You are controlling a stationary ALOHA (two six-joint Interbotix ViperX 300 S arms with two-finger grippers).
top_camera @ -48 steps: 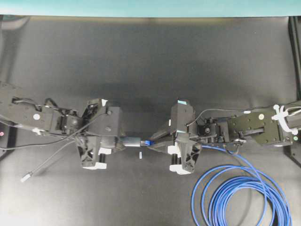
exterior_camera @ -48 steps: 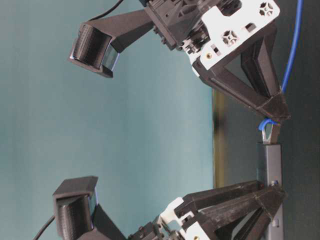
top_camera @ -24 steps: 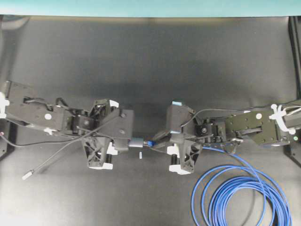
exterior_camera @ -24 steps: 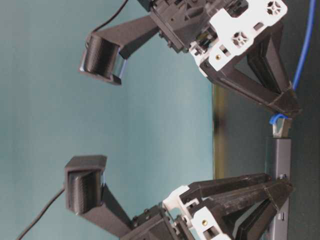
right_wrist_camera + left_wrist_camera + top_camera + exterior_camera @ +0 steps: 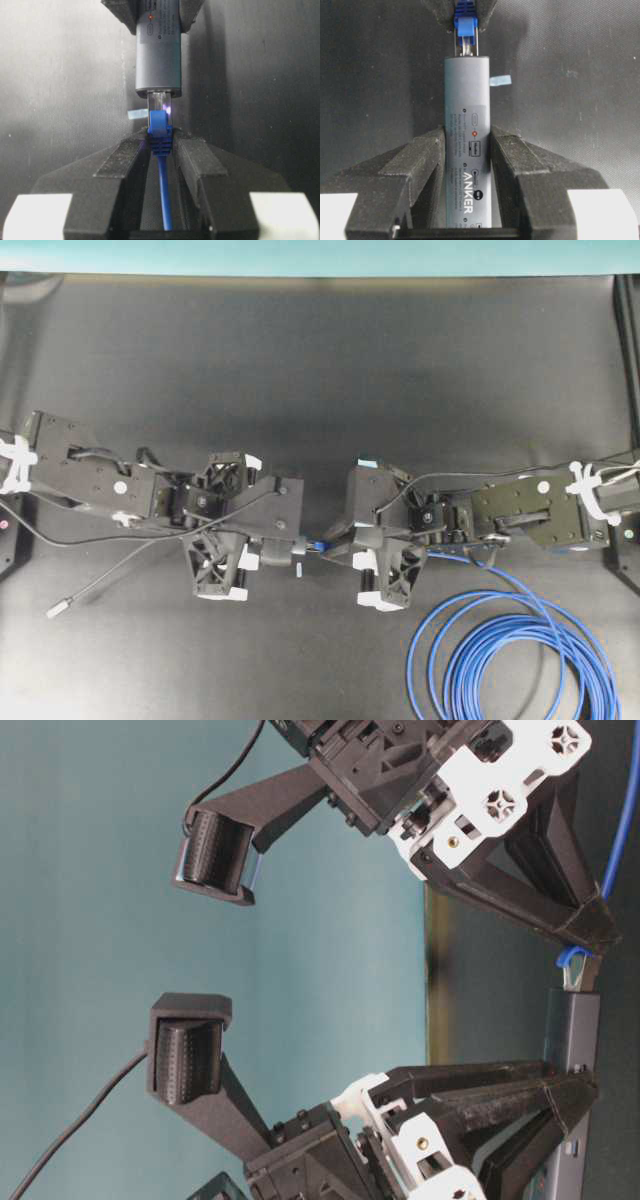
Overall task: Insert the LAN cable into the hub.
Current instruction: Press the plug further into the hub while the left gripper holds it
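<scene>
The hub (image 5: 466, 100), a slim dark-grey bar, is clamped at mid-length by my left gripper (image 5: 466, 134), which is shut on it. My right gripper (image 5: 160, 139) is shut on the blue boot of the LAN cable (image 5: 159, 125). The cable's clear plug tip sits partly inside the hub's (image 5: 158, 60) end port. Seen from overhead, the left gripper (image 5: 262, 552) and right gripper (image 5: 334, 543) face each other, with the plug (image 5: 316, 545) between them. The rest of the LAN cable lies in loops (image 5: 510, 660) at lower right. From table level, the hub (image 5: 570, 1060) meets the plug.
The hub's thin grey cord trails left and ends in a small silver plug (image 5: 55, 612). A small pale tape strip (image 5: 299, 568) lies on the black mat just below the joint. A teal wall (image 5: 320, 255) runs along the table's far edge.
The left gripper has carried the hub rightward and the right gripper has hardly moved. The gap closed, and the plug tip now sits in the hub's end.
</scene>
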